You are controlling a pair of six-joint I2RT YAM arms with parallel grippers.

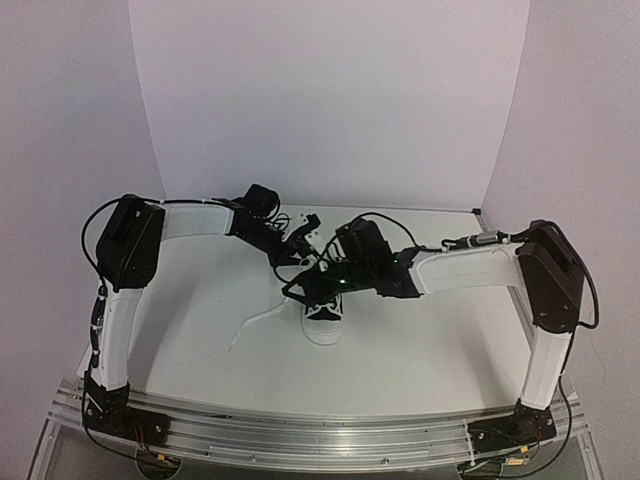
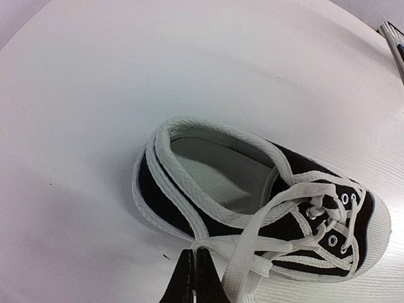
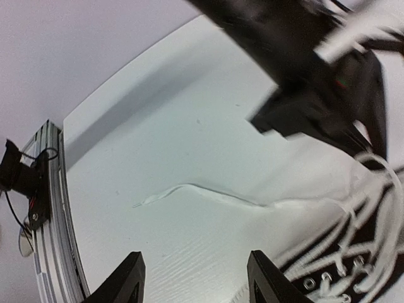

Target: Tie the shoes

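The shoe (image 1: 323, 322), a small black canvas sneaker with a white toe cap, stands mid-table with its toe toward the arm bases. In the left wrist view the shoe (image 2: 214, 173) shows its white lining and crossed white laces (image 2: 297, 196). My left gripper (image 2: 194, 251) is shut, its tips pinching a lace strand at the sneaker's side. My right gripper (image 3: 197, 281) hangs open well above the table beside the shoe (image 3: 353, 265), with nothing between its fingers. A loose lace end (image 3: 202, 192) trails across the table ahead of it.
Both arms (image 1: 440, 270) meet over the shoe, so the left arm's black gripper body (image 3: 315, 82) fills the upper right of the right wrist view. The metal rail (image 3: 47, 214) marks the table's near edge. White walls close the back and sides.
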